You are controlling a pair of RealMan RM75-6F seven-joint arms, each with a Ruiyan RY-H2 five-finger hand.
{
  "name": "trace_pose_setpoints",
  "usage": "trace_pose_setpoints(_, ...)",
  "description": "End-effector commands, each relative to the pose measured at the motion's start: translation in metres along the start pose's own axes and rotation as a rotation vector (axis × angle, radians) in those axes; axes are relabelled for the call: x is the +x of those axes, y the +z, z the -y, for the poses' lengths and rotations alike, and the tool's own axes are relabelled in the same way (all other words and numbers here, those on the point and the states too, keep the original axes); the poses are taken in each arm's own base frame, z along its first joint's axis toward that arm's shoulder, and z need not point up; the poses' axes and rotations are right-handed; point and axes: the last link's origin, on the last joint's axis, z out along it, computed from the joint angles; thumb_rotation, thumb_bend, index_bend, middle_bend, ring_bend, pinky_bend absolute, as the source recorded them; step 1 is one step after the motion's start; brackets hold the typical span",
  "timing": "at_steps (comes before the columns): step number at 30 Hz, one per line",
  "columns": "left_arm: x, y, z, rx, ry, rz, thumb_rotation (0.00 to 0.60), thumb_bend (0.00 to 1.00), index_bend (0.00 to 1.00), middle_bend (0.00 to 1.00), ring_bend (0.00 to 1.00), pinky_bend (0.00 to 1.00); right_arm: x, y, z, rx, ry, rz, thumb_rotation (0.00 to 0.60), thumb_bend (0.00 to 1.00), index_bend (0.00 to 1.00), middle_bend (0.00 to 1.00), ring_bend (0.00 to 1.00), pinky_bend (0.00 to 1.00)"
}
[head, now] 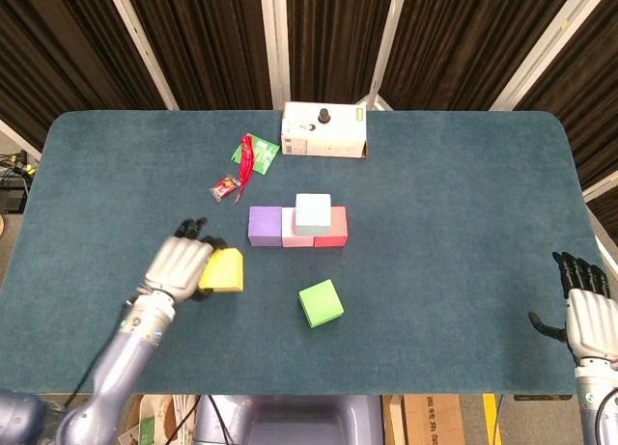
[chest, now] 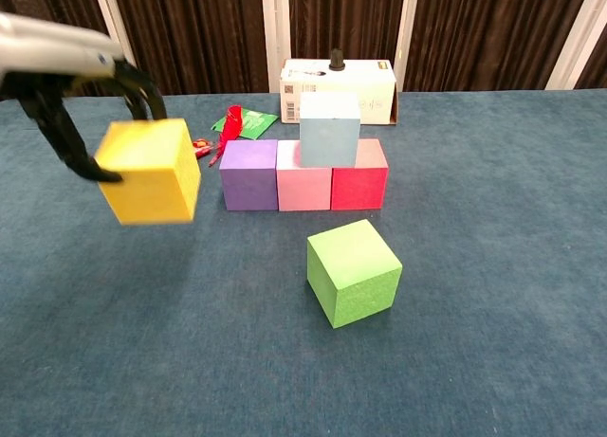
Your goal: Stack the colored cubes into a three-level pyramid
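Observation:
My left hand [head: 177, 266] [chest: 66, 96] grips a yellow cube [head: 223, 270] [chest: 150, 171] and holds it in the air, left of the stack. A purple cube [head: 265, 225] [chest: 248, 173], a pink cube [head: 294, 236] [chest: 303, 188] and a red cube [head: 333, 227] [chest: 360, 178] form a row on the table. A light blue cube [head: 312, 212] [chest: 329, 128] sits on top, over the pink and red ones. A green cube [head: 321, 303] [chest: 352, 271] lies alone in front of the row. My right hand [head: 584, 308] rests open at the table's right edge.
A white cardboard box [head: 323, 130] [chest: 338, 87] with a black knob stands behind the stack. A green packet with a red strip [head: 253, 152] [chest: 237, 124] and a small red wrapper [head: 225, 186] [chest: 193, 150] lie at the back left. The blue cloth-covered table [head: 454, 204] spreads wide to the right.

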Motion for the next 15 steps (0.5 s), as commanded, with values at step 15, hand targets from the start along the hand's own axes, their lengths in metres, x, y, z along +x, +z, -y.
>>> trace_pose_setpoints(15, 0.052, 0.09, 0.023, -0.006, -0.15, -0.032, 0.6, 0.41, 0.31, 0.3, 0.0, 0.0, -0.011, 0.005, 0.004, -0.015, -0.034, 0.022, 0.6, 0.24, 0.07, 0.08, 0.0, 0.0)
